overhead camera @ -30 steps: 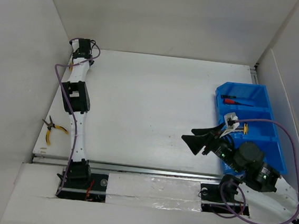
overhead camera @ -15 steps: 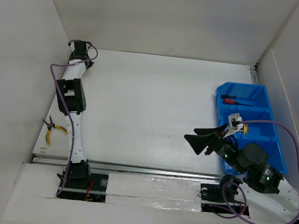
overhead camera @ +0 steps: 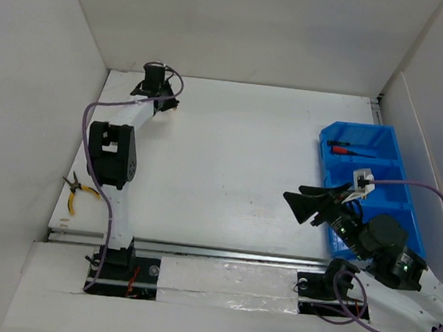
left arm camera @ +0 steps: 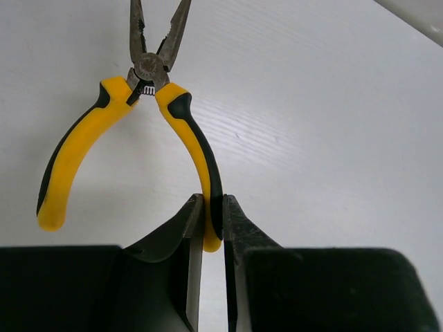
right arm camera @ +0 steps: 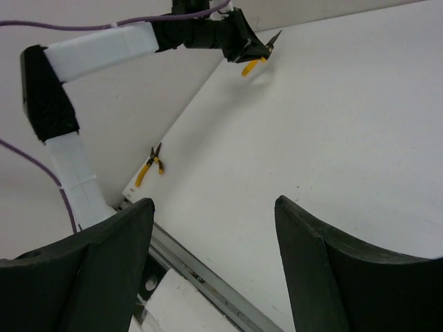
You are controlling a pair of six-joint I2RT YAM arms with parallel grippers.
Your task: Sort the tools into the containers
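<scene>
Left pincer (left arm camera: 211, 207) is clamping yellow-handled steel pliers (left arm camera: 147, 69) by one handle; right pincer (right arm camera: 214, 204) is gaping beside blue plastic bin (overhead camera: 375, 136).

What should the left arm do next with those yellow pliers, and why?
Probably carry the pliers right, toward the blue bin: the left gripper is shut on one handle over the left side of the table, while the bin sits at the right edge.

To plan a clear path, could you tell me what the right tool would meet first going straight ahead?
Probably the left arm or left wall: the right tool points level, well above the table, clear of the loose pliers. Depth is unclear.
</scene>
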